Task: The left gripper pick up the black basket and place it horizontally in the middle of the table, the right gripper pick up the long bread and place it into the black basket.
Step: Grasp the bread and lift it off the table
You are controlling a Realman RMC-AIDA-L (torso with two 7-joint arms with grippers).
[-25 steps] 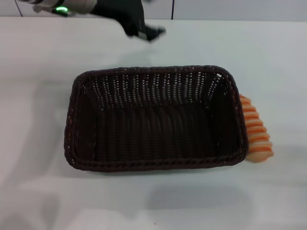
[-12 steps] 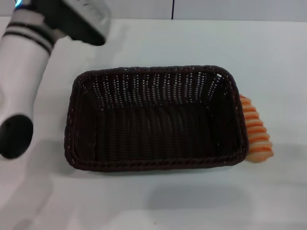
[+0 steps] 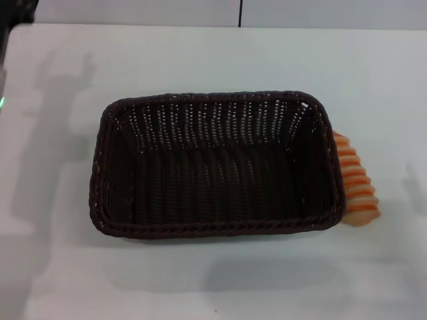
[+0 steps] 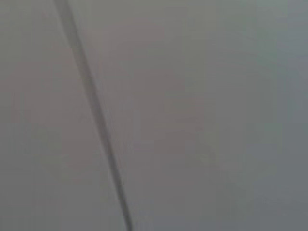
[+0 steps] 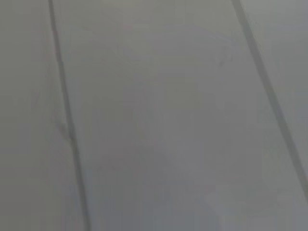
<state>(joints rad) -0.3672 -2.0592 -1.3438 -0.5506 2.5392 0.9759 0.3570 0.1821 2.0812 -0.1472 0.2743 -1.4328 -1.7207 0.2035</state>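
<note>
The black basket [image 3: 213, 167] lies lengthwise across the middle of the white table [image 3: 213, 60] in the head view. It is empty. The long bread [image 3: 357, 183], striped orange and cream, lies on the table against the basket's right end, partly hidden behind the rim. Only a sliver of the left arm [image 3: 3, 60] shows at the far left edge, with a green glow; its gripper is out of view. The right gripper is out of view. Both wrist views show only a plain grey panelled surface with dark seams.
A wall with a dark vertical seam [image 3: 240, 13] runs behind the table's far edge. White tabletop lies all around the basket.
The left arm has pulled back from above the table's far left and has almost left the head view. The basket and the bread have not moved.
</note>
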